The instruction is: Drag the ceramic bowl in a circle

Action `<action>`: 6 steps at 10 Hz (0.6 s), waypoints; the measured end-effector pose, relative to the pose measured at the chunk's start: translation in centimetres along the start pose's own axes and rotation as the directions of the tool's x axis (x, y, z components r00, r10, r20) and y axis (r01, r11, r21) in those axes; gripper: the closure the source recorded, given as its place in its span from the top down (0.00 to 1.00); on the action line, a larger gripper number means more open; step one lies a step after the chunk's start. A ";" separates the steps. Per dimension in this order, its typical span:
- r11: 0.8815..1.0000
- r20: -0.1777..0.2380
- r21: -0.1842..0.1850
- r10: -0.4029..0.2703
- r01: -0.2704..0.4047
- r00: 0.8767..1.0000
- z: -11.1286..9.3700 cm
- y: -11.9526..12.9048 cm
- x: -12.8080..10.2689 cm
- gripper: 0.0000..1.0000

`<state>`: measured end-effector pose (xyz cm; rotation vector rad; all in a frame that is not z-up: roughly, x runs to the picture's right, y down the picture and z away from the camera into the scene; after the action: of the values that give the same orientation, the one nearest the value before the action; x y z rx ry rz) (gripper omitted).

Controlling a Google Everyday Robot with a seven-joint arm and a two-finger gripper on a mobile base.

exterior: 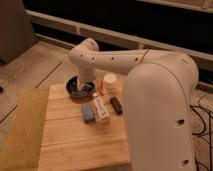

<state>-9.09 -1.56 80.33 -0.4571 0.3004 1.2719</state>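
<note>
The ceramic bowl (73, 89) sits at the wooden tabletop's (75, 142) eleven o'clock corner, directly under the hand (84, 86), which dips into it from above, though I cannot tell whether the hand is spread or clamped.

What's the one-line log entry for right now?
gripper: at ceramic bowl, over its inside | bowl: upright, far edge of wooden table | nearby: white cup beside bowl

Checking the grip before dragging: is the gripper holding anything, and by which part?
Cannot be told: the gripper dips into the ceramic bowl, and any contact is hidden.
</note>
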 end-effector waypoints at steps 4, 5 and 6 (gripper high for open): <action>0.996 -0.002 0.078 0.033 -0.033 0.999 4.0 -3.0 -1.5 0.65; 0.996 0.000 0.086 0.033 -0.032 0.999 5.3 -3.1 -2.2 0.65; 0.996 0.000 0.079 0.027 -0.027 1.000 6.2 -2.8 -2.6 0.65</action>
<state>-7.36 -1.32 87.41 -0.3870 0.3573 1.2816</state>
